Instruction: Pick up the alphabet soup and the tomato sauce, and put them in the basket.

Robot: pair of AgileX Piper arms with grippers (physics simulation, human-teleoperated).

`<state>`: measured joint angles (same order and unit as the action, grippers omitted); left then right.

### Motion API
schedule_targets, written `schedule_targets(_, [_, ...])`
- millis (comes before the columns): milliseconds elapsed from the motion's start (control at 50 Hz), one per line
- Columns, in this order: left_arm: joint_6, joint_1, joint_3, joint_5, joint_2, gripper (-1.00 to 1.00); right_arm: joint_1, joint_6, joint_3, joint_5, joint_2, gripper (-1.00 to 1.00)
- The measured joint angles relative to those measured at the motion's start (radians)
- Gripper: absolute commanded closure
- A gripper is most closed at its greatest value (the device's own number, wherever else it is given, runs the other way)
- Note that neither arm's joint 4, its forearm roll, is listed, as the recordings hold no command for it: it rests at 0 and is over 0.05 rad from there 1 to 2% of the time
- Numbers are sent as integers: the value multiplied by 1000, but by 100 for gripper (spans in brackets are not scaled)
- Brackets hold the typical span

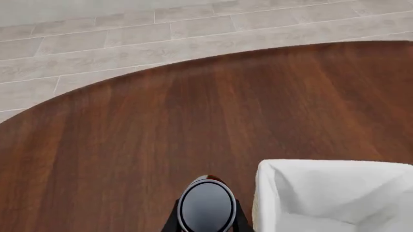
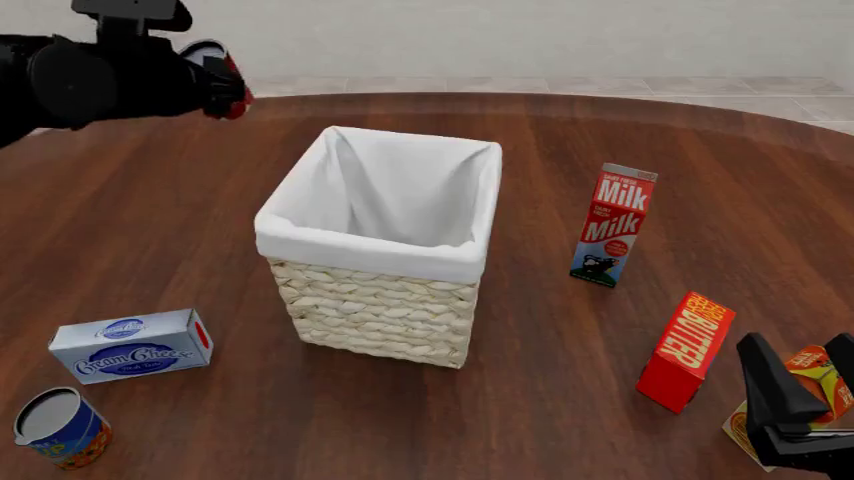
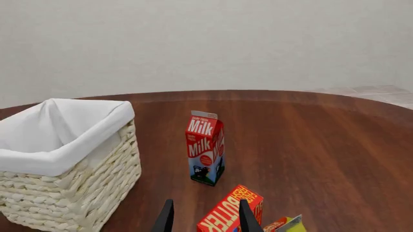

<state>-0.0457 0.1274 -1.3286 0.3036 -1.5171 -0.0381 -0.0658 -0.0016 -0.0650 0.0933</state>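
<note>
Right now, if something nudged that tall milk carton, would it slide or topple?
Probably topple. The milk carton stands upright, tall over a narrow base, so a push near its top would likely tip it. A low nudge might slide it, since the table looks smooth. It stands alone, with nothing beside it to catch it.

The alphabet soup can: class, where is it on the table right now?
In the front view the alphabet soup stands at the table's near left corner, just below the cream cheese box, left of the basket.
</note>
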Motion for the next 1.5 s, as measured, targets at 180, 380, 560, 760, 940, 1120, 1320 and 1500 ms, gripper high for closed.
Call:
schedule_targets(180, [6,82,11,16,68,100,-1,0,0,-1,2,-100])
schedule_targets(380, [10,159,25,26,113,100,-1,1,0,2,-1,-100])
schedule_targets(560, [11,226,43,28,133,100,0,2,0,9,-10,-100])
schedule_targets(760, [11,294,62,22,135,100,1,-1,1,19,-21,-100])
schedule_targets(940, [5,346,68,21,122,100,2,-4,1,28,-31,-100])
schedule_targets(1120, [-9,386,77,25,90,100,6,-10,1,41,-46,-100])
schedule_targets(1320, [-32,404,73,33,39,100,10,-19,0,58,-65,-100])
schedule_targets(1500, [-51,406,65,47,-11,100,12,-26,0,56,-64,-100])
